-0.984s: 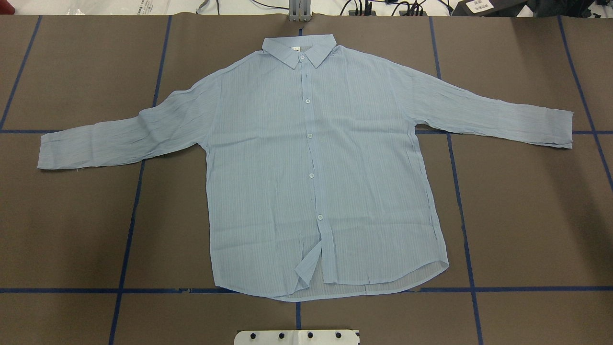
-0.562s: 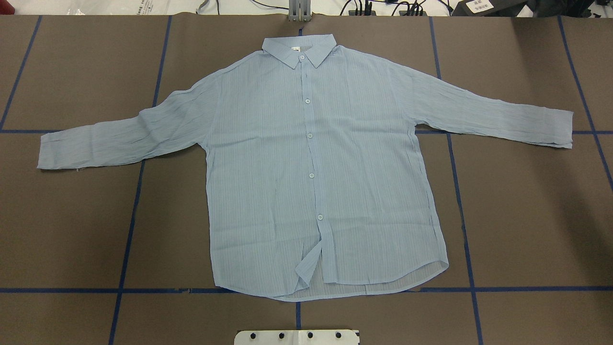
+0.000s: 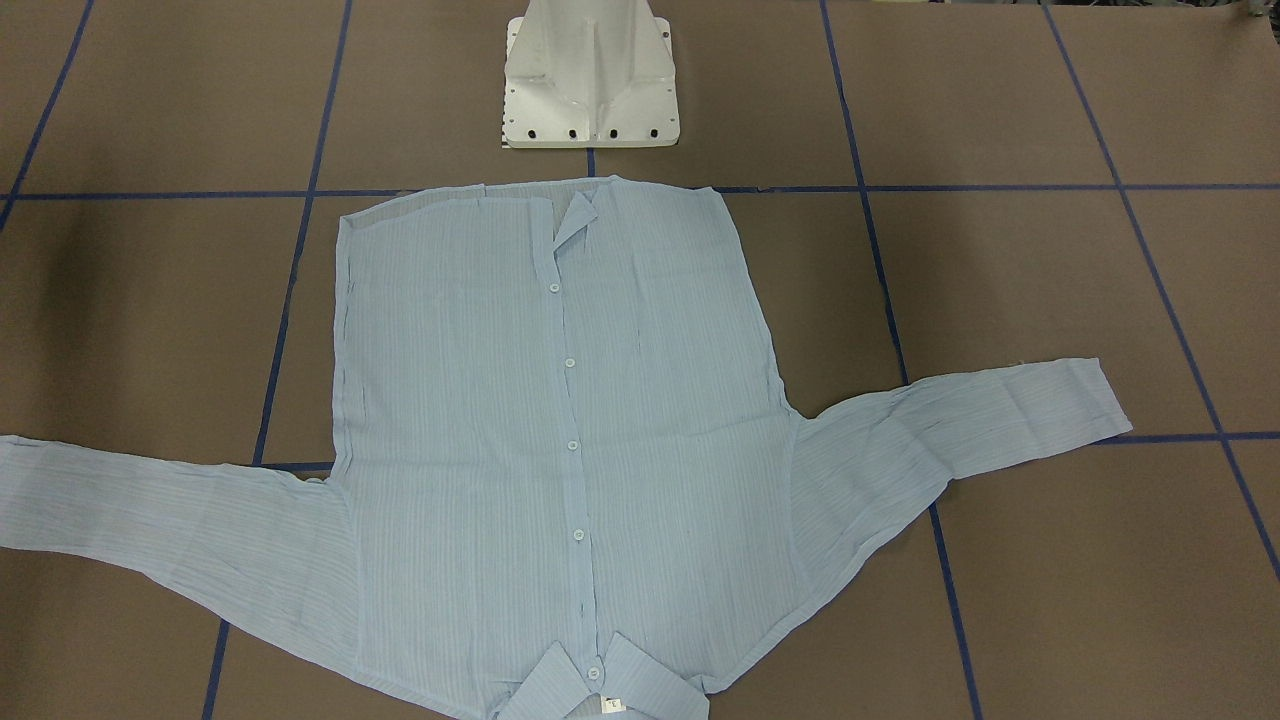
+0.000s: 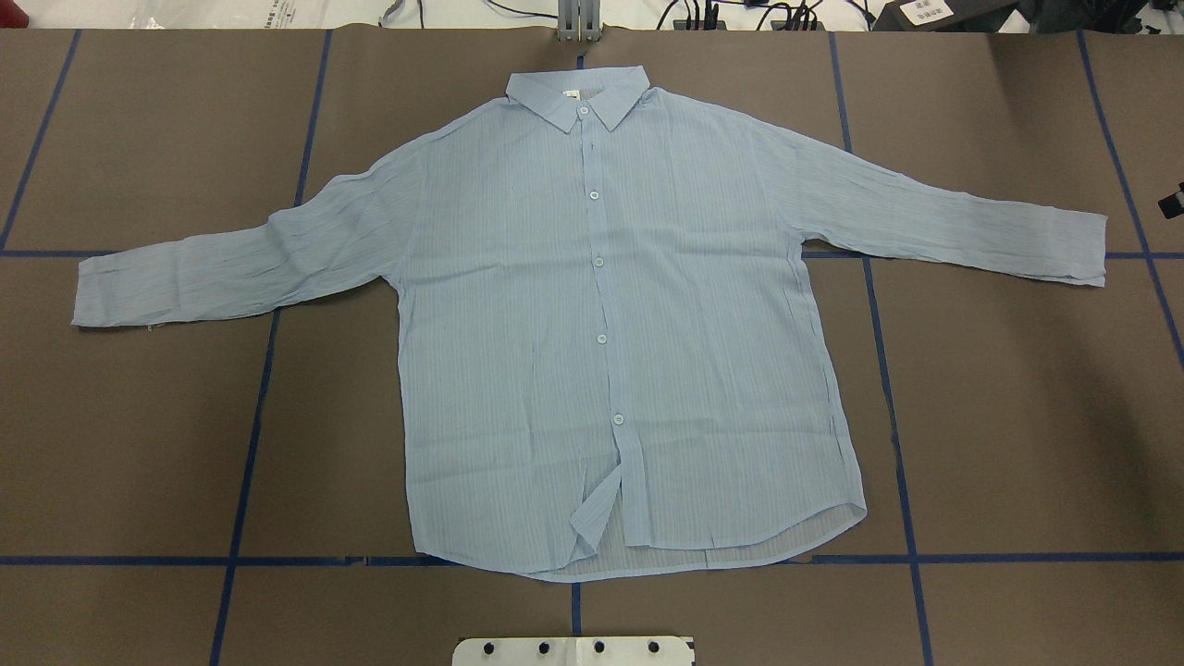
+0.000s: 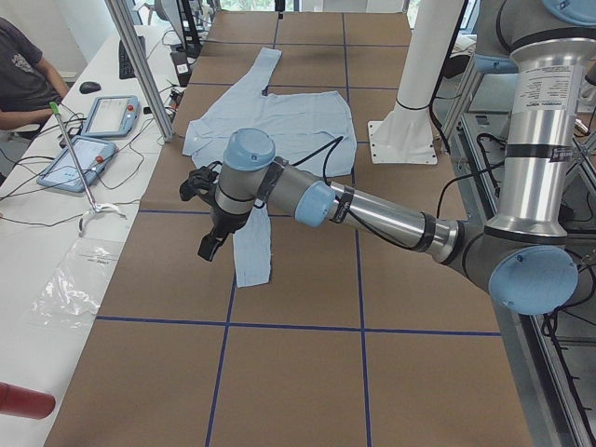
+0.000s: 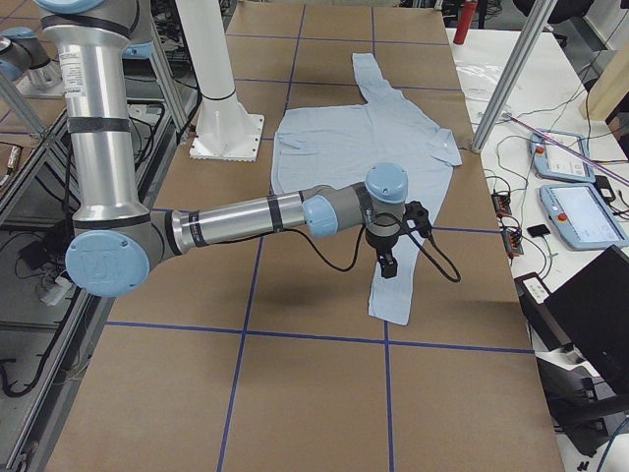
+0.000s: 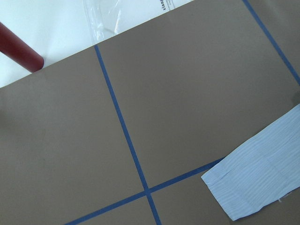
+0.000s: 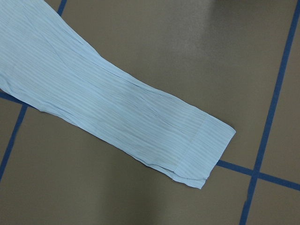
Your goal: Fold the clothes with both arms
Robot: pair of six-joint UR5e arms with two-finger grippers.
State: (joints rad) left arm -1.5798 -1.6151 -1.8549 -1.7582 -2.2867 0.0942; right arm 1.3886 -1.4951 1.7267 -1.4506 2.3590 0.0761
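The pale-blue striped shirt (image 4: 601, 324) lies flat and buttoned on the brown table, collar far from the robot and both sleeves spread out; it also shows in the front view (image 3: 560, 450). My left gripper (image 5: 209, 240) hovers over the left sleeve near its cuff (image 7: 253, 187). My right gripper (image 6: 387, 265) hovers over the right sleeve near its cuff (image 8: 206, 150); only a black tip of it (image 4: 1173, 201) shows at the overhead view's right edge. I cannot tell whether either gripper is open or shut. Neither wrist view shows fingers.
The white pedestal base (image 3: 590, 90) stands at the shirt's hem side. Blue tape lines (image 4: 250, 444) grid the table. A red cylinder (image 7: 18, 49) and a plastic bag (image 5: 79, 279) lie past the table's far edge, at the left. An operator (image 5: 23, 74) and tablets (image 5: 107, 116) are at the side bench.
A black tip of the right gripper has come into the overhead view at its right edge, beside the right cuff. The shirt has not moved.
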